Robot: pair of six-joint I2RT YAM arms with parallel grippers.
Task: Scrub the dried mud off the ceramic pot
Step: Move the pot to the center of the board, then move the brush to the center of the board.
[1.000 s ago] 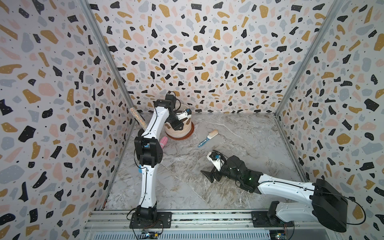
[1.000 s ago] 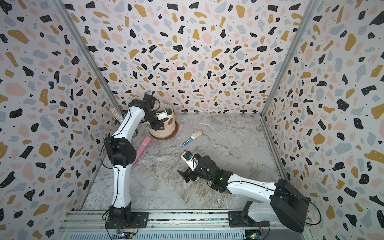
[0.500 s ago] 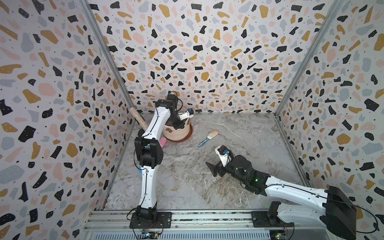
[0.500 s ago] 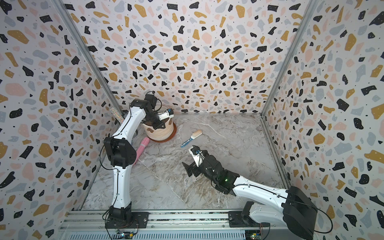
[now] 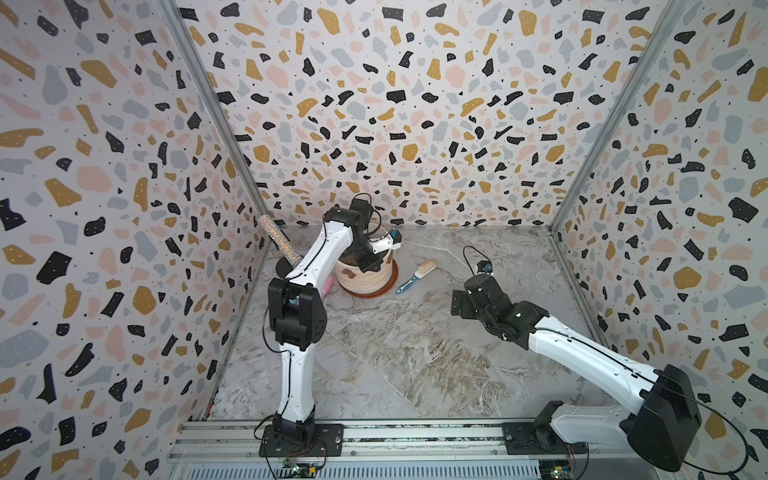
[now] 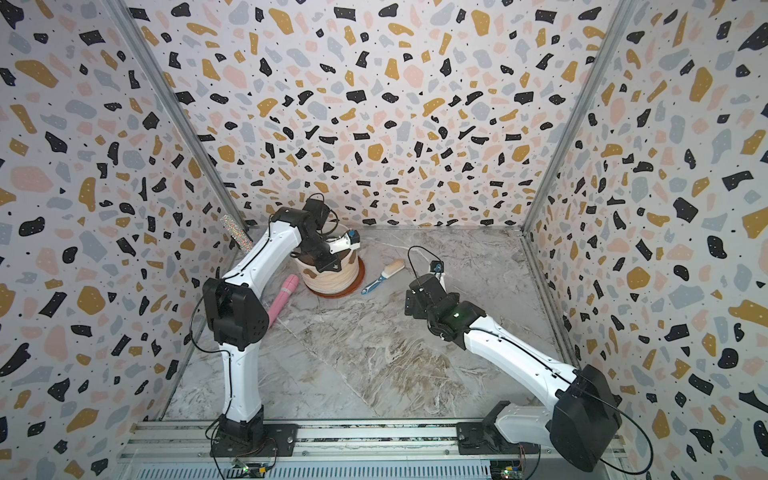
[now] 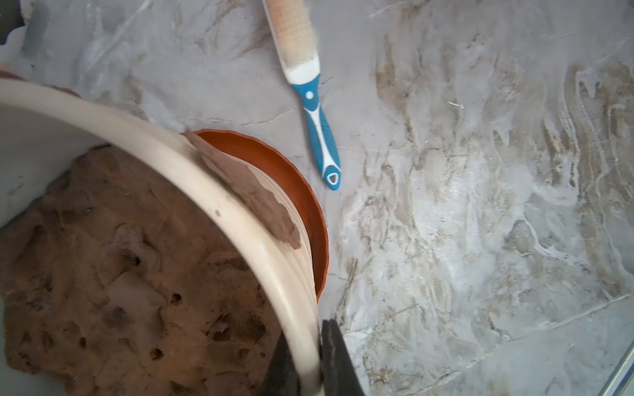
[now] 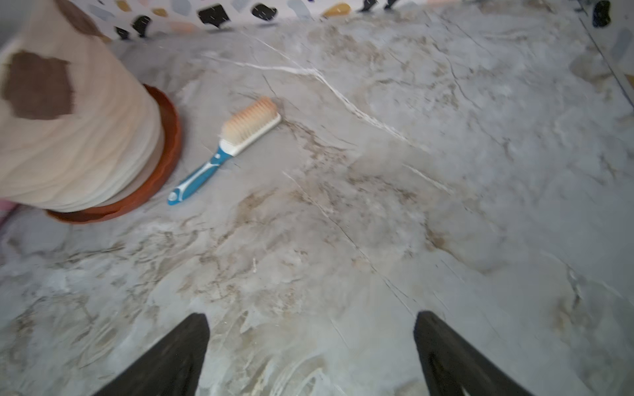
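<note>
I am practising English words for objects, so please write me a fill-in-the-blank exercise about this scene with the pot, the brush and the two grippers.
1. The left gripper is shut on the ceramic pot's ____.
2. The ceramic pot stands on a flat orange ____.
3. The right gripper is ____ and holds nothing.
4. The brush lying on the table has a ____ handle.

Missing words: rim; saucer; open; blue.

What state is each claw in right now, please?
The left claw is shut on the rim of the ceramic pot.
The right claw is open, holding nothing.
</note>
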